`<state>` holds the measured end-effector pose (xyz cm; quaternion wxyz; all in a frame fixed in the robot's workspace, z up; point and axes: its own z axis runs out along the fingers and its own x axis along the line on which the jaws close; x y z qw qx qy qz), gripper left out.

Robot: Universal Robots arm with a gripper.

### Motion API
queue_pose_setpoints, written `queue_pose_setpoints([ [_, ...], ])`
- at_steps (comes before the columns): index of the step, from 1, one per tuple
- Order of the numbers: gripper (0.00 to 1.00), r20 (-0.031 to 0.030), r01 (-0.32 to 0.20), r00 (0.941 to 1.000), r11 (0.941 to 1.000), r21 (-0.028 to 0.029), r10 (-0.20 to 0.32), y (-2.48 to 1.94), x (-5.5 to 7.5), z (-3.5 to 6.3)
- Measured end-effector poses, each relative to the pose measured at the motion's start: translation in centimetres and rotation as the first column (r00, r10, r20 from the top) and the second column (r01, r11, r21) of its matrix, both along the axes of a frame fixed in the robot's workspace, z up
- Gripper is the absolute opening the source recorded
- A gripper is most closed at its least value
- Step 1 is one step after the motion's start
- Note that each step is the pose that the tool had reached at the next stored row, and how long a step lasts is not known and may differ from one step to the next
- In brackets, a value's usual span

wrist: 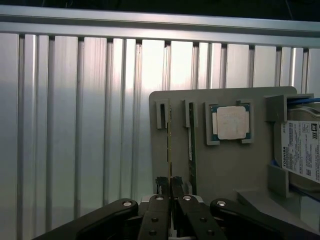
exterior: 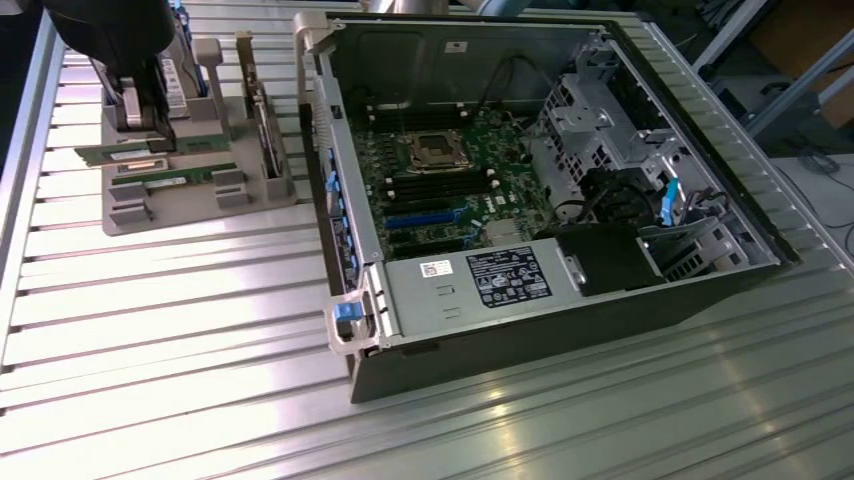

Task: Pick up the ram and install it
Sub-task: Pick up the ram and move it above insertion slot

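The ram (wrist: 169, 140) is a thin green stick held on edge above the grey holder (wrist: 225, 170). My gripper (wrist: 169, 181) is shut on its middle, one black finger on each face. A second stick (wrist: 191, 140) stands in a slot of the holder, free of the fingers. In the exterior view the gripper (exterior: 144, 128) reaches down above the holder (exterior: 200, 205) at the exterior view's left, over the rear stick (exterior: 100, 155); the other stick (exterior: 174, 176) lies just in front of it.
A square silver CPU chip (wrist: 232, 122) and a hard drive (wrist: 302, 150) with a white label sit in the same holder. The open computer case (exterior: 534, 200) lies at the exterior view's right, with dark memory slots (exterior: 434, 185) on its green motherboard. A ribbed metal table (exterior: 160, 330) lies beneath.
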<state>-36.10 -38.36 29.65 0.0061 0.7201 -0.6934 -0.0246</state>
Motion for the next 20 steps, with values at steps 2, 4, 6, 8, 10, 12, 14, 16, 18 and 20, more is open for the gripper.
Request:
queue_pose_setpoints([
  [2, 0.13, 0.0, 0.0, 1.0, 1.0, 0.0, 0.0, 0.0, 0.0, 0.03],
  [4, 0.13, 0.0, 0.0, 1.0, 1.0, 0.0, 0.0, 0.0, 0.0, 0.07],
  [6, 0.13, 0.0, 0.0, 1.0, 1.0, 0.0, 0.0, 0.0, 0.0, 0.11],
  [8, 0.13, -0.0001, 0.0, 1.0, 1.0, 0.0, 0.0, 0.0, 0.0, 0.17],
  [10, 0.13, -0.0001, 0.0, 1.0, 1.0, 0.0, 0.0, 0.0, 0.0, 0.29],
  [12, 0.13, 0.0001, 0.0, 1.0, 1.0, 0.0, 0.0, 0.0, 0.0, 0.37],
  [14, 0.13, 0.0, 0.0, 1.0, 1.0, 0.0001, 0.0, 0.0, 0.0, 0.43],
  [16, 0.13, -0.0002, 0.0, 1.0, 1.0, 0.0, 0.0, 0.0, 0.0, 0.54],
  [18, 0.13, -0.0001, 0.0, 1.0, 1.0, 0.0002, 0.0, -0.01, 0.01, 0.64],
  [20, 0.13, 0.0, 0.0, 1.0, 1.0, 0.0003, 0.0, 0.0, 0.0, 0.72],
])
